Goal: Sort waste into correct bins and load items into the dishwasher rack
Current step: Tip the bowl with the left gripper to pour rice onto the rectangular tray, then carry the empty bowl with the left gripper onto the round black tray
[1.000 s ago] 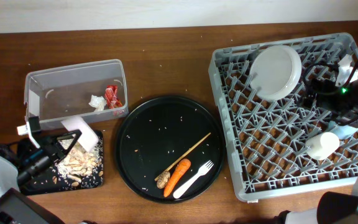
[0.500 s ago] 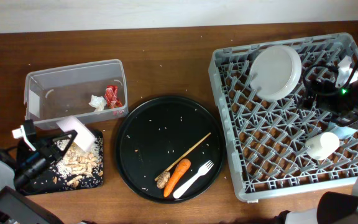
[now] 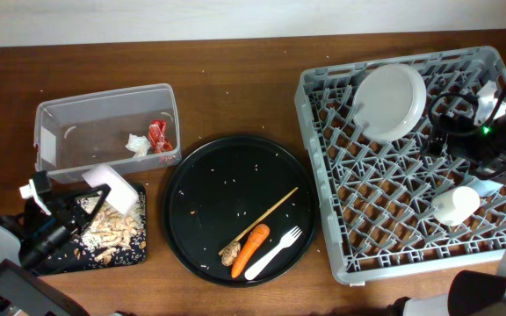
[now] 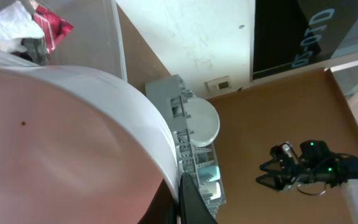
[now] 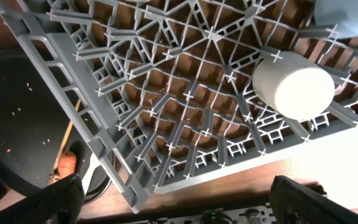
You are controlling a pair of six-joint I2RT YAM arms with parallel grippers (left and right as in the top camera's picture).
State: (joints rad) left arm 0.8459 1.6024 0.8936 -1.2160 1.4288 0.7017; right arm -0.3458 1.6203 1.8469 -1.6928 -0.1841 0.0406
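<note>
My left gripper [image 3: 97, 195] is shut on the rim of a white bowl [image 3: 114, 186], held tilted over the flat black tray [image 3: 139, 250] of beige rice scraps [image 3: 111, 228]. The bowl [image 4: 61, 137] fills the lower left of the left wrist view. The clear tub [image 3: 104, 98] holds the red wrapper [image 3: 158, 135] and the tissue wad [image 3: 136, 144]. My right gripper [image 3: 453, 132] hangs open over the grey rack [image 3: 323, 114], which holds the plate [image 3: 389, 101], a cream cup [image 5: 294, 84] and a light blue cup [image 5: 350, 15]. Its fingers [image 5: 55, 202] stand wide apart with nothing between them.
The round black tray [image 3: 200, 189] in the middle carries a chopstick [image 3: 266, 217], a carrot piece [image 3: 251, 248], a brown lump [image 3: 228, 254] and a white fork [image 3: 277, 252]. Rice grains are scattered on it. The rack's right half [image 5: 135, 193] sits below the right gripper.
My left gripper with the bowl has barely moved. The right arm has not moved.
</note>
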